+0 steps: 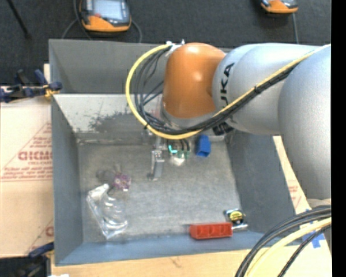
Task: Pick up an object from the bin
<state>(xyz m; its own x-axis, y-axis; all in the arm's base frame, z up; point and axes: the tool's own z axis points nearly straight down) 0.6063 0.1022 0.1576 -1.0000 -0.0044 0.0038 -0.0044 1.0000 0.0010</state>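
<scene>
My gripper (156,169) hangs under the orange wrist cover over the middle of the bin floor, with bare grey floor beneath it. A small purple piece (122,182) lies a little to its lower left, beside a crumpled clear plastic thing (106,211) in the near-left part of the bin. Just right of the gripper, a blue block (203,146) sits partly hidden under the arm. A small white thing (177,159) lies next to the block.
A flat red bar (210,231) lies along the near wall at the right. A small yellow-and-black tape measure (236,216) sits just above its right end. The arm covers the back right of the bin.
</scene>
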